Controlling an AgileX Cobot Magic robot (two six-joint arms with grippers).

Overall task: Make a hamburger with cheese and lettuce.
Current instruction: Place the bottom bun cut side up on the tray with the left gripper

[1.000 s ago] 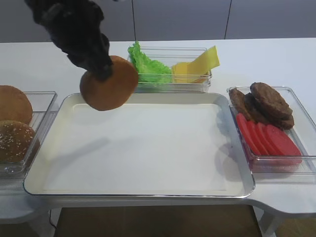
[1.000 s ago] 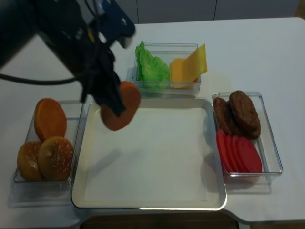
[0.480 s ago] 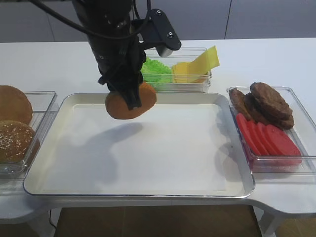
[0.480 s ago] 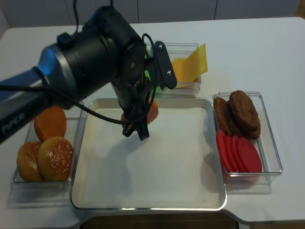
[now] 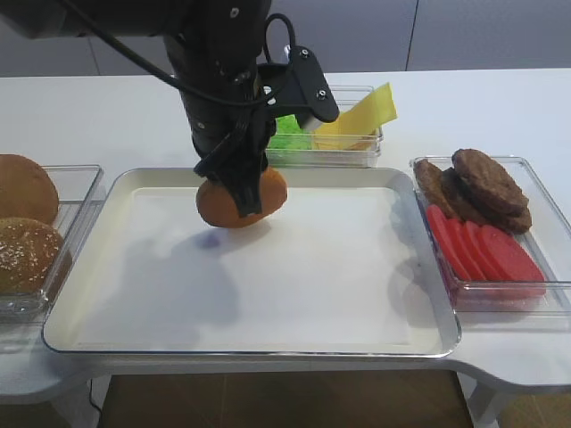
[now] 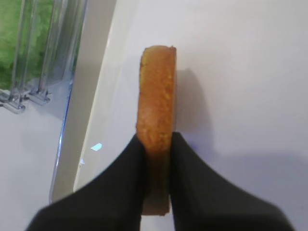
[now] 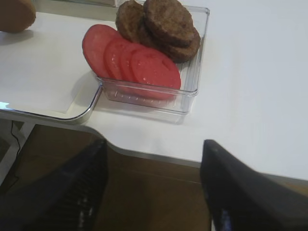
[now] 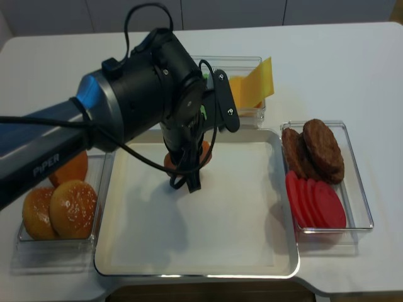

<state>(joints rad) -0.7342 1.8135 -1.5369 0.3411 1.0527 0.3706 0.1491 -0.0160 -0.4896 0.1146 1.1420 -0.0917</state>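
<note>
1 tool (image 6: pixel 156 159) pinching bun half (image 6: pixel 156 120) edge-on, low over tray (image 5: pixel 268 303).

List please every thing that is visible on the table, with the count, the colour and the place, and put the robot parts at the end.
bun half: one, golden-brown, held on edge over the rear left part of the tray
tray: one, white with metal rim, centre of the table
lettuce: one bunch, bright green, rear clear container, partly hidden by the arm
cheese slices: a few, yellow, same rear container, right side
meat patties: about three, dark brown, right container, rear end
tomato slices: about four, red, right container, front end
sesame buns: two, plus one plain bun half, brown, left container
left gripper: black, shut on the bun half
right gripper: black, open, empty, off the table's front right edge
</note>
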